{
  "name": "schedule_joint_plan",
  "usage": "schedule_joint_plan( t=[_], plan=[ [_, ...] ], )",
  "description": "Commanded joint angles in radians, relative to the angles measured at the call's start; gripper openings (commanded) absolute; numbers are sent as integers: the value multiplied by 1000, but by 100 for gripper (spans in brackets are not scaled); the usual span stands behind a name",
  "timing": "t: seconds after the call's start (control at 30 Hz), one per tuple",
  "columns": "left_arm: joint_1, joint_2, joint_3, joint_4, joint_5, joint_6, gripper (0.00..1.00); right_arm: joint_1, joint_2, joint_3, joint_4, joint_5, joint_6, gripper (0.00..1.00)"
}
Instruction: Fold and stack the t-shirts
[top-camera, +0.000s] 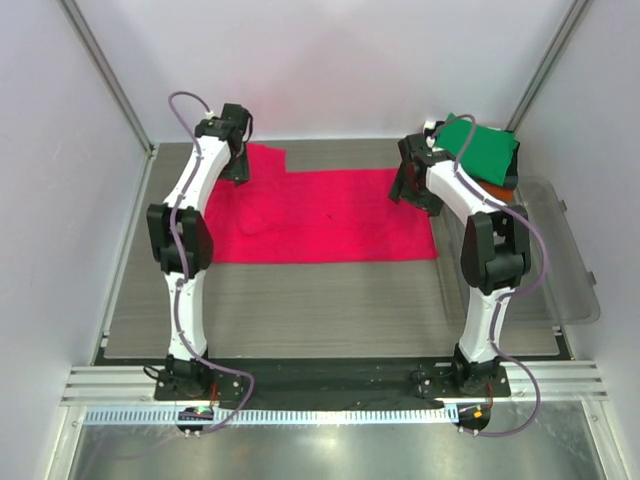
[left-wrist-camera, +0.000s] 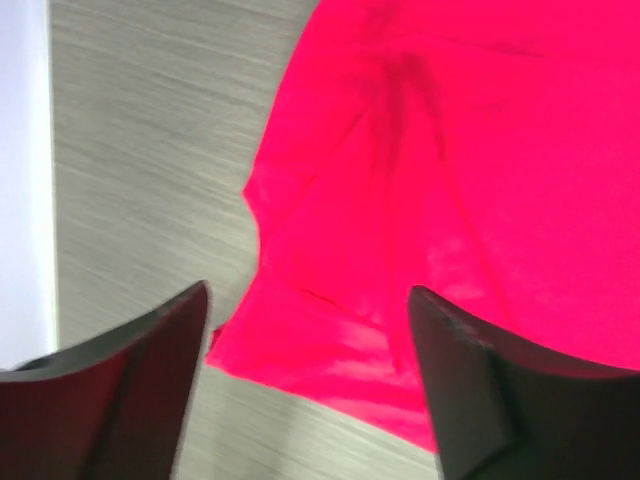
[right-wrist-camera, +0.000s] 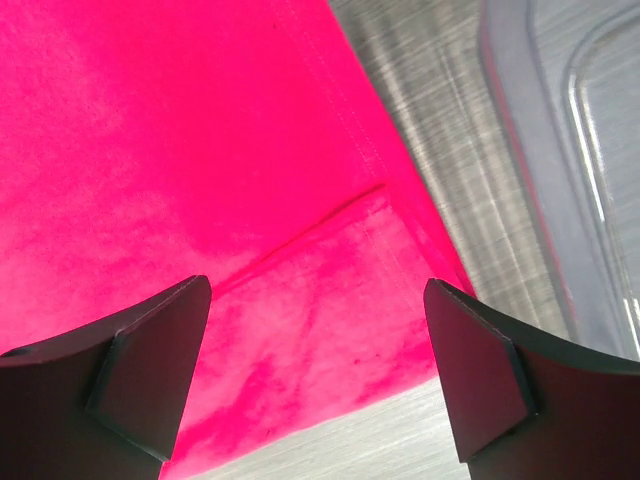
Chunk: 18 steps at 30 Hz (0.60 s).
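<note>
The pink shirt (top-camera: 320, 215) lies flat on the table (top-camera: 330, 310), in the far half, between the two arms. From above it looks like one wide band from left to right. Its near edge is straight, and at the far left one part sticks out toward the back wall. The colour is a plain bright crimson-pink with no print. There are soft creases on the left side.

In the left wrist view the cloth (left-wrist-camera: 450, 180) shows long wrinkles that run to one corner, and this corner rests on the grey table. In the right wrist view the shirt (right-wrist-camera: 200, 150) has a stitched hem along its right edge, and the edge of a folded layer crosses it diagonally.

The left gripper (top-camera: 237, 162) stands over the far left part of the shirt, with its jaws wide apart and nothing between them (left-wrist-camera: 308, 295). The right gripper (top-camera: 405, 190) stands over the right end, also spread wide and empty (right-wrist-camera: 318, 283).

A folded green shirt (top-camera: 482, 148) lies at the far right, on top of an orange one (top-camera: 497, 188), partly hidden by the right arm. The clear bin (top-camera: 565, 260) is at the right of the table, just beside the pink shirt's edge.
</note>
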<state>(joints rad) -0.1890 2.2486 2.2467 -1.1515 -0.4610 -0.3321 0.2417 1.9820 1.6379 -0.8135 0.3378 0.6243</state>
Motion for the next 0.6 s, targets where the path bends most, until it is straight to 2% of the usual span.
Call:
schedule_joint_plan(
  t=[0.0, 0.1, 0.13, 0.2, 0.23, 0.27, 0.3, 0.33, 0.4, 0.43, 0.57],
  plan=[
    [6, -148, -59, -21, -50, -19, 85, 2, -82, 33, -59, 21, -18, 95],
    [42, -294, -272, 31, -39, -74, 84, 18, -167, -71, -33, -2, -29, 95],
    [54, -343, -406, 57, -16, -90, 83, 22, -230, -108, -21, -12, -31, 95],
    [88, -487, -554, 151, 85, -137, 82, 37, -300, -194, 20, -46, -18, 94],
    [133, -535, -699, 183, 126, -160, 82, 41, -371, -293, 42, -96, -9, 95],
    [163, -626, -770, 218, 169, -179, 82, 44, -400, -344, 62, -118, 11, 95],
    [242, -667, -841, 287, 277, -221, 81, 44, -428, -445, 106, -147, 20, 94],
    [278, -704, -969, 321, 322, -244, 81, 44, -458, -493, 126, -192, 29, 94],
    [345, -794, -1086, 427, 440, -289, 80, 45, -531, -581, 180, -212, 57, 94],
    [390, -814, -1169, 452, 455, -300, 80, 45, -551, -651, 194, -215, 61, 93],
    [433, -819, -1262, 545, 524, -352, 80, 44, -572, -737, 237, -178, 69, 92]
  ],
)
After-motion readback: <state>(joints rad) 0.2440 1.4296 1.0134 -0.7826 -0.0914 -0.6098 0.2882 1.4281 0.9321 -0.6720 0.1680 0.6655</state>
